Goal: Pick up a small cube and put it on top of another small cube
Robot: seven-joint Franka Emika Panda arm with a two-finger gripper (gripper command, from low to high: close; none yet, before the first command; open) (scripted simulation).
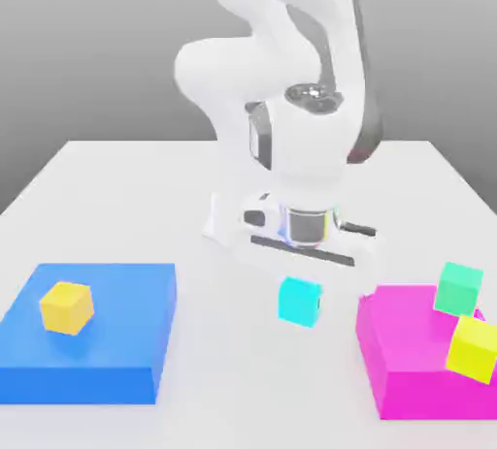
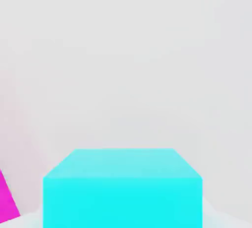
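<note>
Under the hand [image 1: 300, 272], cyan cube [image 1: 299, 302] upright.

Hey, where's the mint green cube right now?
The mint-green cube sits on the magenta block at the exterior view's right, just above the yellow-green cube.

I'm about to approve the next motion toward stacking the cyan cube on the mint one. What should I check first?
1. Cyan cube sits right under the hand: ok.
2. Fingers closed on it: cannot tell.
3. Cube lifted off the table: cannot tell.
4. Mint-green cube rests on the magenta block, top free: ok.
5. Yellow-green cube sits close beside the mint one, may crowd the placement: not ok.
</note>
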